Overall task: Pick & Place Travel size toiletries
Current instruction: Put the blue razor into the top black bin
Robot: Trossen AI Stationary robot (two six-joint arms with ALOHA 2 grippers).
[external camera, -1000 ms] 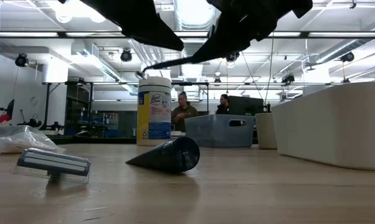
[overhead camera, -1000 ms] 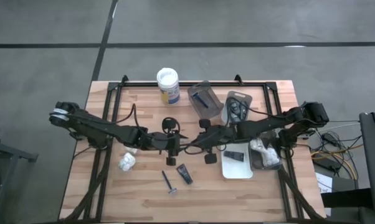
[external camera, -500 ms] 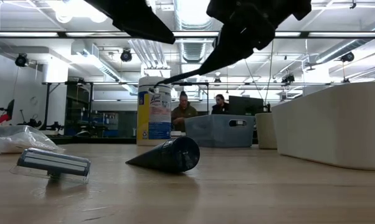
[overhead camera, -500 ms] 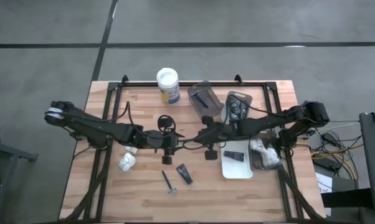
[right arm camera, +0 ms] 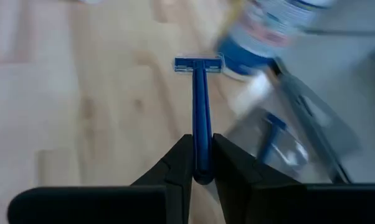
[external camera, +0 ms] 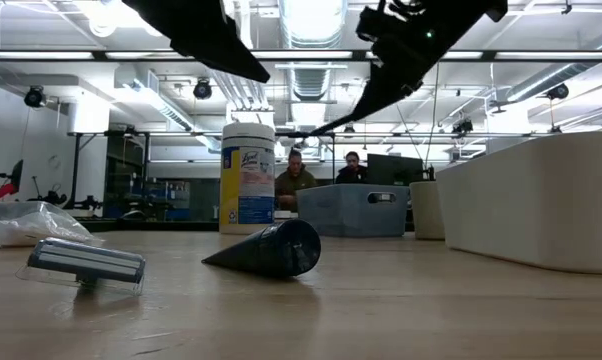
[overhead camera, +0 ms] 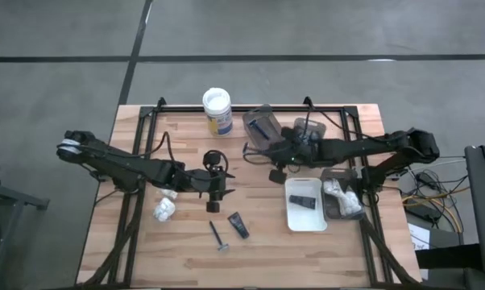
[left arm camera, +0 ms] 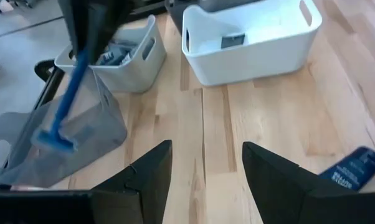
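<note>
From above, the right gripper (overhead camera: pixel 263 150) holds its jaws clamped on a blue razor (overhead camera: pixel 253 148) near the far edge of the bench (overhead camera: pixel 178 250), just beside a grey tray (overhead camera: pixel 261 119); the left gripper (overhead camera: pixel 218 192) waits at the middle with its jaws apart. A second razor (overhead camera: pixel 218 236), a black tube (overhead camera: pixel 238 225) and a white packet (overhead camera: pixel 164 209) lie towards the near edge. In the low view the tube (external camera: pixel 267 250) and razor (external camera: pixel 85 264) rest on the wood. The left wrist view shows the held razor (left arm camera: pixel 64 112) above the grey tray (left arm camera: pixel 63 140). The right wrist view shows the handle pinched between the fingers (right arm camera: pixel 181 165).
</note>
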